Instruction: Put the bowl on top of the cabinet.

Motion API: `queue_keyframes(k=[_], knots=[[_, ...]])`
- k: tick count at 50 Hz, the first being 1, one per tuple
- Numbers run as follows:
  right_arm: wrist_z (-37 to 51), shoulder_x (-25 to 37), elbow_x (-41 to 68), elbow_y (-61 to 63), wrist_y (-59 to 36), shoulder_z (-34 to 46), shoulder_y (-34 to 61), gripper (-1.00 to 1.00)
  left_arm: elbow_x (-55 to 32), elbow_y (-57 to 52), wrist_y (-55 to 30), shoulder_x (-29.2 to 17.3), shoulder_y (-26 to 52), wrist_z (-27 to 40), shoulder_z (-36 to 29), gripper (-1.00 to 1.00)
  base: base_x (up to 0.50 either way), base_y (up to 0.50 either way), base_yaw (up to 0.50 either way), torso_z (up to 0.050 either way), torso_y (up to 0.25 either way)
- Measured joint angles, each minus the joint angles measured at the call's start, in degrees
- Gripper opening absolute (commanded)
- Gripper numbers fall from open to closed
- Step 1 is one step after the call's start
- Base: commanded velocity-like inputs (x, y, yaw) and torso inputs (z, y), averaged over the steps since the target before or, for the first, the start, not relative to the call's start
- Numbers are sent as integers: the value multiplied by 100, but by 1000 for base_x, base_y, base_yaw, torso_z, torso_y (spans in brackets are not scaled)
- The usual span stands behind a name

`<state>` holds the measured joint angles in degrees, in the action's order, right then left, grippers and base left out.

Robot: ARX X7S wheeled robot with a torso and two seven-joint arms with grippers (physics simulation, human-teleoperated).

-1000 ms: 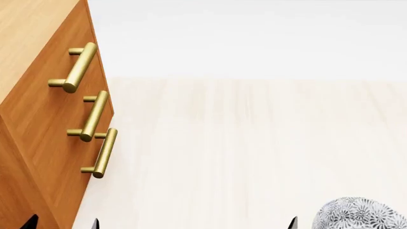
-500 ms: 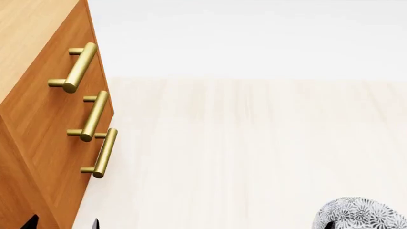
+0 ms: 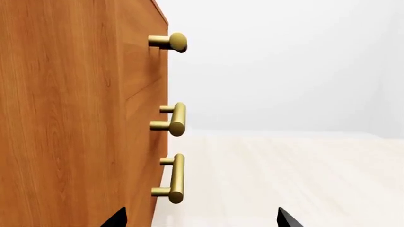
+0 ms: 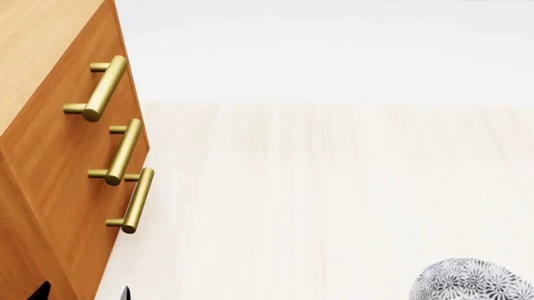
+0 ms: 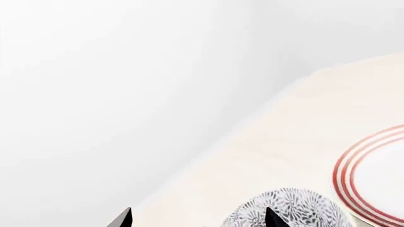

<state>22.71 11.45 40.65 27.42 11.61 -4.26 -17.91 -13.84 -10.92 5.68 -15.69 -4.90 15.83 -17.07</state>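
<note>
The bowl [image 4: 471, 282], grey-and-white floral, shows only in part at the head view's lower right edge, on the pale wood surface. The orange-brown cabinet [image 4: 50, 162] with brass bar handles [image 4: 106, 87] fills the left side, its lighter top [image 4: 37, 44] at the upper left. My left gripper [image 3: 202, 220] is open beside the cabinet's front corner [image 3: 136, 118], nothing between its fingertips. My right gripper [image 5: 198, 220] is open low beside the bowl [image 5: 296, 208], one fingertip [image 5: 273, 218] overlapping the bowl's outer wall in that view. It is out of the head view.
A flat white plate with red rings [image 5: 372, 175] lies just beyond the bowl. Three brass handles [image 3: 177, 118] stick out from the cabinet front near the left gripper. Pale wood floor [image 4: 334, 187] stretches to a white wall.
In the head view the right gripper's dark fingertip slid right along the bottom edge toward the bowl and dropped out of sight. Bowl, cabinet and left gripper have not moved.
</note>
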Motion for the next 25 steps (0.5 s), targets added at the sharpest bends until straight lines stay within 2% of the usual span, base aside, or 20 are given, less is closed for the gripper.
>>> queue_keyframes(k=[25], knots=[[449, -262, 1203, -72, 279, -545, -238, 100, -43, 51, 13, -32, 33, 41, -38, 100, 0, 0, 0, 0, 0]])
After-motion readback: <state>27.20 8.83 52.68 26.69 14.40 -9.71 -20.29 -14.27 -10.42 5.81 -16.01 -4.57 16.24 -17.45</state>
